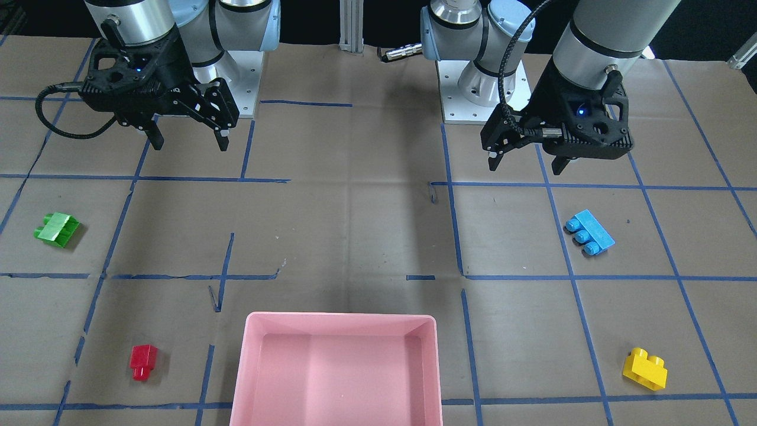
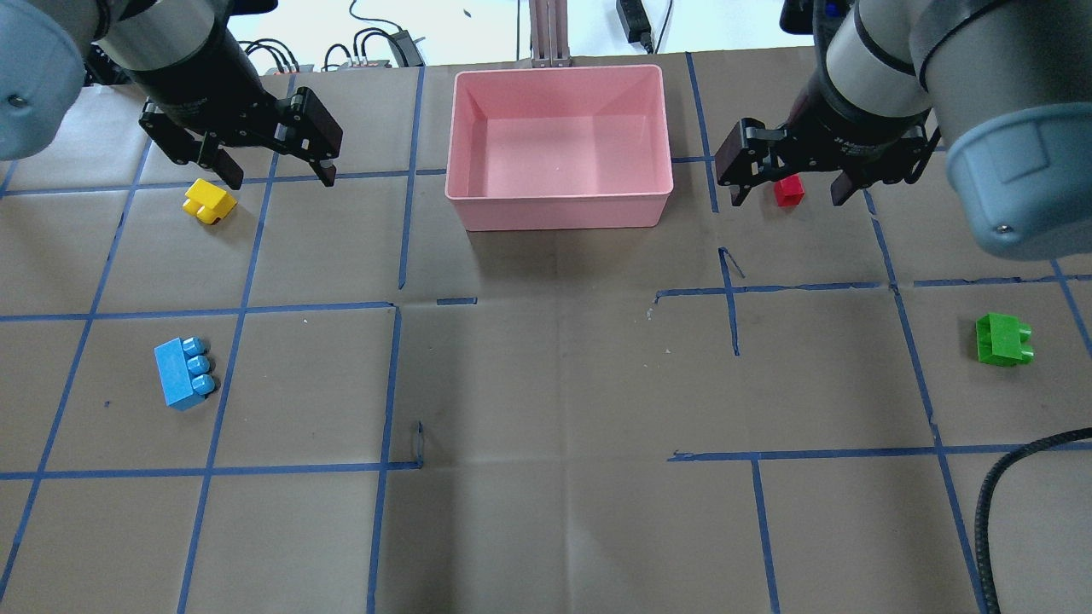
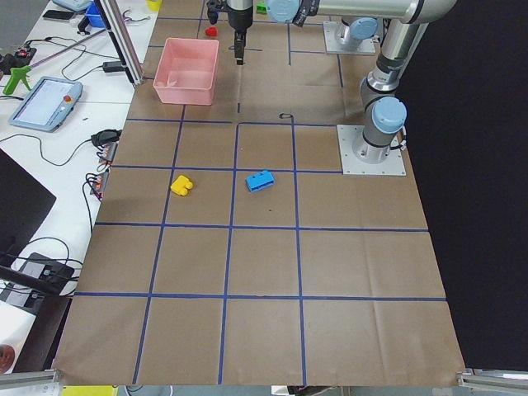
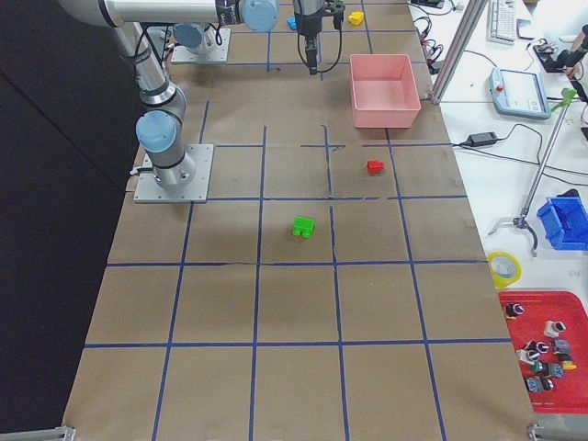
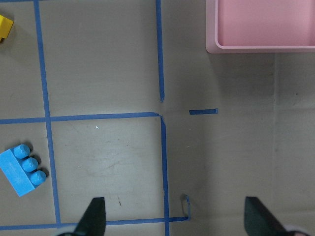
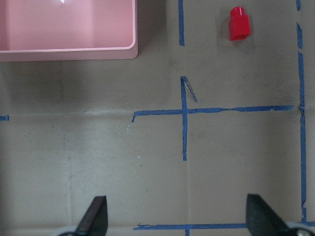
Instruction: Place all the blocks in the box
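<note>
The pink box [image 2: 559, 213] stands empty at the table's far middle and also shows in the front view [image 1: 340, 320]. The yellow block [image 2: 208, 201] and the light-blue block [image 2: 182, 373] lie on my left side. The red block [image 2: 789, 189] and the green block [image 2: 1003, 339] lie on my right side. My left gripper [image 2: 277, 175] hangs open and empty above the table, right of the yellow block. My right gripper [image 2: 789, 198] hangs open and empty high over the table, nearer to me than the red block. The left wrist view shows the blue block [image 5: 23, 170], and the right wrist view shows the red block [image 6: 239, 30].
Brown paper with a blue tape grid [image 2: 392, 384] covers the table. The two arm bases [image 1: 482, 89] stand on white plates at the robot's side. A black cable [image 2: 1007, 495] loops at the near right. Operators' benches with tools [image 4: 542, 354] run beyond the far table edge.
</note>
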Tool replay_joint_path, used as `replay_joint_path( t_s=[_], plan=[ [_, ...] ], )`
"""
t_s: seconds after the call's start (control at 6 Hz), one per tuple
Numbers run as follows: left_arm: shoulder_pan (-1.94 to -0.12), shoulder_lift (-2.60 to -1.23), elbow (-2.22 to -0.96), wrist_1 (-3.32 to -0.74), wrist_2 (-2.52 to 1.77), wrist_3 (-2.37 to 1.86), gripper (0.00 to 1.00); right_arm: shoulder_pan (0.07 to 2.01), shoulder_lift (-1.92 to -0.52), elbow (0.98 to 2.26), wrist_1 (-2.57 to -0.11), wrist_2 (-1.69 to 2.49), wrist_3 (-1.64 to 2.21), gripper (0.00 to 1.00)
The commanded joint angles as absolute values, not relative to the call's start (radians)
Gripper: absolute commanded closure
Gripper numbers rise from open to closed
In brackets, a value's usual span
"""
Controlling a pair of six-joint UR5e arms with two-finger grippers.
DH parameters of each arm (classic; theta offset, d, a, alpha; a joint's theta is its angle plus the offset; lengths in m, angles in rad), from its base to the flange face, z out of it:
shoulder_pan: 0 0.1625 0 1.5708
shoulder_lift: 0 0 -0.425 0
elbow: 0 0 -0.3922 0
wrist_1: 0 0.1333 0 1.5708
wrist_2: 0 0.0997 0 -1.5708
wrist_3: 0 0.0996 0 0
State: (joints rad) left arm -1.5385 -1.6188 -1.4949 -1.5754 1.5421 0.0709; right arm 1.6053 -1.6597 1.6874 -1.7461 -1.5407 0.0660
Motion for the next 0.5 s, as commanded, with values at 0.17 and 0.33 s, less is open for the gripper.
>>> replay_joint_path(
  t_s=[0.17, 0.33],
  plan=[
    [-1.426, -1.612, -1.485, -1.577, 1.543, 0.142, 0.01, 1.598, -1.661, 1.698, -1.746, -1.542, 0.06, 0.0],
    [-1.31, -1.611, -1.482, -1.577, 1.54, 0.185, 0.01, 1.562, -1.66, 1.7, -1.744, -1.543, -0.024, 0.0]
  ],
)
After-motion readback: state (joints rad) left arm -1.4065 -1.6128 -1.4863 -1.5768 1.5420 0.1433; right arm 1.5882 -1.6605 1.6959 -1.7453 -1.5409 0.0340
